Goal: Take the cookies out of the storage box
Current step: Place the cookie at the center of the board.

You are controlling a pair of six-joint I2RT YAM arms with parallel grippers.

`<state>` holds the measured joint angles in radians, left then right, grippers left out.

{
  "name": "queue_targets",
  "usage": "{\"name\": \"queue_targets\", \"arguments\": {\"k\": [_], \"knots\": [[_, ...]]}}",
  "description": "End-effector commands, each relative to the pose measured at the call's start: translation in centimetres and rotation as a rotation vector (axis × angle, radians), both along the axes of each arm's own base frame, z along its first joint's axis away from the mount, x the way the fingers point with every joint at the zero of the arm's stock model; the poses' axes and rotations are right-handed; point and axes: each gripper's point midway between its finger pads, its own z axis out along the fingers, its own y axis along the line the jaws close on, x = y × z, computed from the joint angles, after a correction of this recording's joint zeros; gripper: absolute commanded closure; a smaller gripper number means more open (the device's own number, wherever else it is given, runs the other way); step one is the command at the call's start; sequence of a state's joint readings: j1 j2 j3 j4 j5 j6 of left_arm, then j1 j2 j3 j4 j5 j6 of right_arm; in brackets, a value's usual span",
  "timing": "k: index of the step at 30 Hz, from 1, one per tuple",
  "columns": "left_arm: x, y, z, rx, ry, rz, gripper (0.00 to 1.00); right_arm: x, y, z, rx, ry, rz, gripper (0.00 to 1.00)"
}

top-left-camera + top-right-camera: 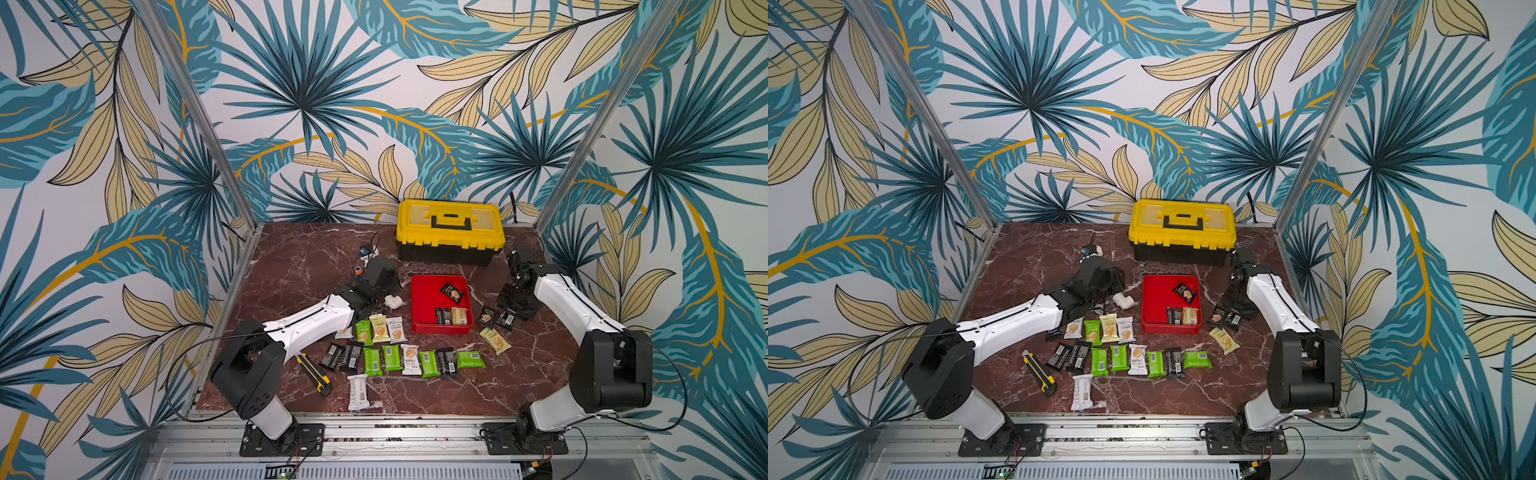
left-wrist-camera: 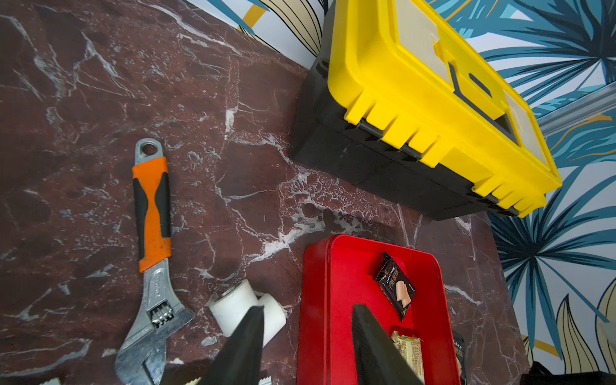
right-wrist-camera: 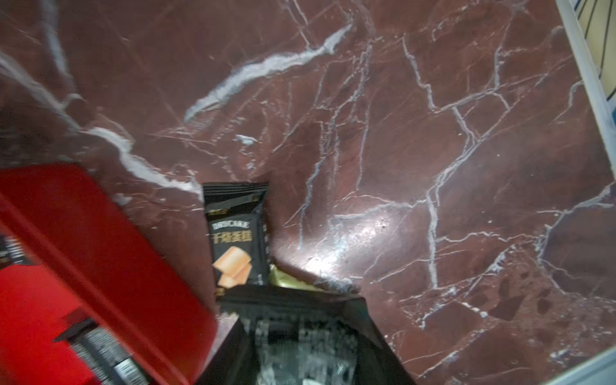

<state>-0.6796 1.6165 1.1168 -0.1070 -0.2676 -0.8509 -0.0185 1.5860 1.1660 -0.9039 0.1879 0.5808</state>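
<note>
The red storage box [image 1: 424, 299] sits mid-table and holds three cookies: a black packet [image 1: 451, 293] at the back, and a black one [image 1: 442, 316] beside a cream one [image 1: 459, 316] at the front. Several green, white, cream and black cookies [image 1: 392, 357] lie in rows on the table in front of it. My left gripper [image 2: 308, 320] hangs open and empty over the box's left wall [image 2: 316, 300]. My right gripper [image 3: 303, 333], just right of the box, is shut on a black cookie packet [image 3: 300, 336] low over the table, next to another black packet [image 3: 236, 240].
A yellow-and-black toolbox [image 1: 451, 230] stands behind the box. A white pipe elbow [image 1: 393, 301] and an orange-handled wrench [image 2: 151, 233] lie left of the box under my left wrist. A utility knife [image 1: 313, 373] lies front left. A cream packet [image 1: 494, 340] lies right of the box.
</note>
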Motion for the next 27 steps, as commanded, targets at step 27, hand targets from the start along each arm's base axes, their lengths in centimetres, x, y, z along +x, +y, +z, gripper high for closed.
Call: {"name": "queue_targets", "arguments": {"k": [27], "knots": [[-0.3,-1.0,-1.6,-0.002,0.011,-0.088,0.52,2.4,-2.7,-1.1,-0.035,0.064,0.08,0.37]]}}
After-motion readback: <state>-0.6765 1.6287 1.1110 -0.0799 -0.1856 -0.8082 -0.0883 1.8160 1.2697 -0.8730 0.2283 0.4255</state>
